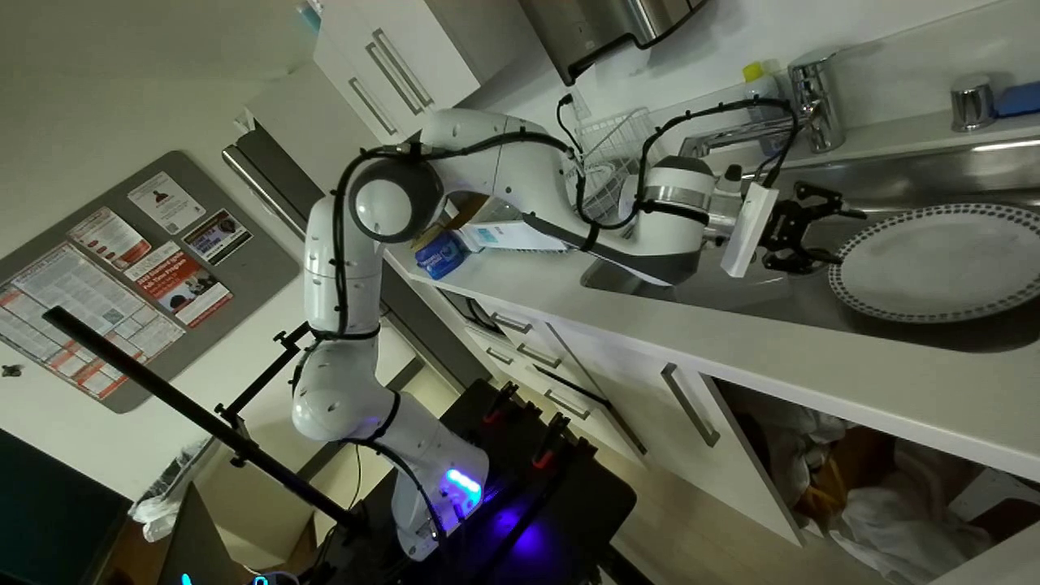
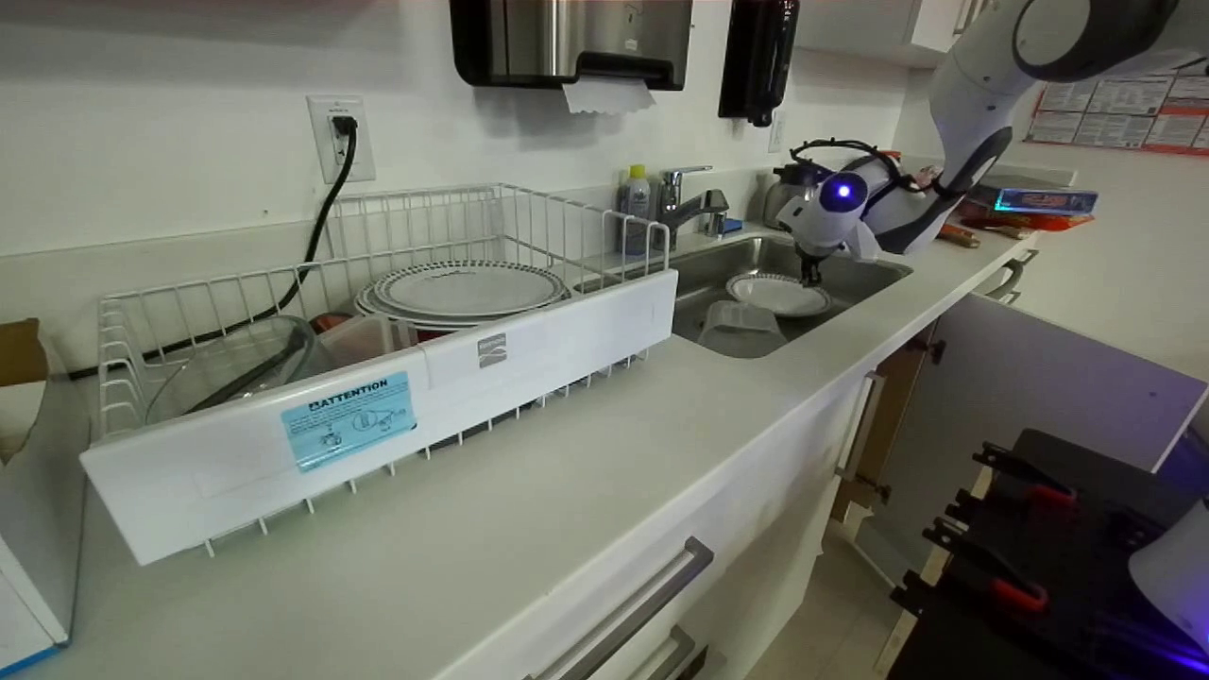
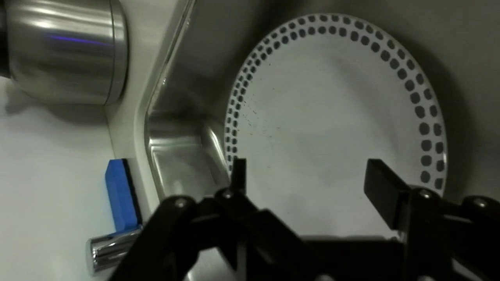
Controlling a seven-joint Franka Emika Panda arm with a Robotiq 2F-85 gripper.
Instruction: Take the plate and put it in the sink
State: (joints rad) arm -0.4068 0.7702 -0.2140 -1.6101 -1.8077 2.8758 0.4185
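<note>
Plate, round, flat and pale grey-white with a double row of dark dots about its rim, lies inside the large rectangular stainless-steel sink, as both exterior views show; whether it sits quite level on the basin floor is hard to tell. At its edge hangs the black two-fingered end effector, jaws parted widely and clasping nothing: in the wrist view the plate's face runs on past the gap between them. Whether it touches the rim I cannot make out.

Taken so, the placing looks done, and the step in hand looks like the parting — getting the end effector clear without disturbing what lies beneath. (A stack of white plates, the topmost dotted at the rim too, lies in the white-fronted wire dish rack on the pale worktop, but the task asks for one only.)

What the next move calls for, I judge, is a slow lift straight away from the plate, jaws wide, and a turn aside only when the rim is well below. A sideways pull too soon might catch the rim and tip the plate. The way out should also give the chrome tap room, since in an exterior view a loop of black cable crosses in front of it; whether they touch cannot be told.
</note>
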